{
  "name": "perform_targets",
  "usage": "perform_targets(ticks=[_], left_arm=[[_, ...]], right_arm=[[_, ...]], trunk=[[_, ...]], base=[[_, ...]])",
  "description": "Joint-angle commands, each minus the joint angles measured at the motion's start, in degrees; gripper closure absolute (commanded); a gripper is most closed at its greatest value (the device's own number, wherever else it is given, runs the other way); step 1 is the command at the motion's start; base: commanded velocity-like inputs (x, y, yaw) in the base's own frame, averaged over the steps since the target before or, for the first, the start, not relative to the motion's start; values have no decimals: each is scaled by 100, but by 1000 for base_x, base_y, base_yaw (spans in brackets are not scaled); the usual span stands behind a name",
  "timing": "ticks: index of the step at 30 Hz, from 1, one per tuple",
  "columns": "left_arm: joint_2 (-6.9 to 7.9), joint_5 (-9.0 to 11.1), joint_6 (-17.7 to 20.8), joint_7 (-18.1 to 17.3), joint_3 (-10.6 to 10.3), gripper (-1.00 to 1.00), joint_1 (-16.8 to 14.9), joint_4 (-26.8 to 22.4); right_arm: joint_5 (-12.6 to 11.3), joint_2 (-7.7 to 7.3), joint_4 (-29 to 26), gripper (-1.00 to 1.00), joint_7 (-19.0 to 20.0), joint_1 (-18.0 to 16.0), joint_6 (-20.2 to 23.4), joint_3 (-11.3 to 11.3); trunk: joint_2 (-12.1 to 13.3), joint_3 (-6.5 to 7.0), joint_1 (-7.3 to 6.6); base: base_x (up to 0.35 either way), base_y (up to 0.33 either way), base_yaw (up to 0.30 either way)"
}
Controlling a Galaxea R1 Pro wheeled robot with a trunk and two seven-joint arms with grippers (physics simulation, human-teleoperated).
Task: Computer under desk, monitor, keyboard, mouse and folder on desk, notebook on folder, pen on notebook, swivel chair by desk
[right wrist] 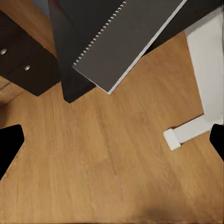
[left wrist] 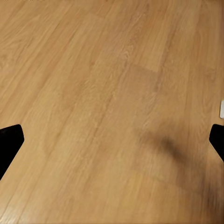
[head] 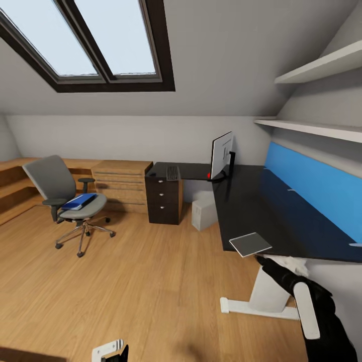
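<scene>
- Blue folder (head: 79, 201) lies on the swivel chair (head: 65, 197), far left
- Notebook (head: 250, 244) overhangs the desk's (head: 261, 201) near edge
- Both grippers' fingers stand apart, holding nothing

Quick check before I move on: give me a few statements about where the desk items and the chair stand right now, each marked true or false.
1. The blue folder lies on the swivel chair seat. True.
2. The keyboard is on the floor. False: it lies on the desk, over the drawer unit.
3. The notebook overhangs the desk's near edge. True.
4. The computer stands on the desktop. False: it stands on the floor under the desk.
5. The monitor lies flat. False: it stands upright on the desk.
</scene>
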Motion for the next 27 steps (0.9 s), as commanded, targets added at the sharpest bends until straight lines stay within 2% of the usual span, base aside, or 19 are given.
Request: perform_targets(ticks=[1, 4, 8, 16, 19, 23, 27], left_arm=[[6, 50, 7, 48, -25, -100, -2, -18], [2, 51, 7, 49, -23, -100, -2, -29], [-1, 47, 10, 53, -20, -100, -1, -33], [-9, 49, 21, 68, -16, -100, 0, -29], [-10, 51, 34, 177, -23, -100, -1, -28], [-13, 53, 43, 268, -31, -100, 0, -31], [-11, 56, 56, 294, -27, -100, 1, -32]], right_arm=[[-187, 0, 22, -100, -50, -5, 63, -114], [-530, -9, 112, -100, -46, -5, 157, -376], [-900, -15, 184, -100, -47, -5, 221, -556], [-1247, 12, 216, -100, -40, -5, 211, -685], [-1599, 10, 226, -100, -46, -5, 206, -718], [-1936, -14, 240, -100, -59, -5, 205, -739], [-2055, -9, 304, -100, -53, -5, 164, -781]], trunk=[[-45, -24, 23], [-166, -78, 89], [-326, -149, 177], [-647, -293, 353], [-767, -347, 419], [-928, -419, 506], [-1088, -490, 594]], base=[[-4, 1, 0], [-3, 0, 0], [-1, 0, 0], [0, 0, 0], [0, 0, 0], [0, 0, 0], [0, 0, 0]])
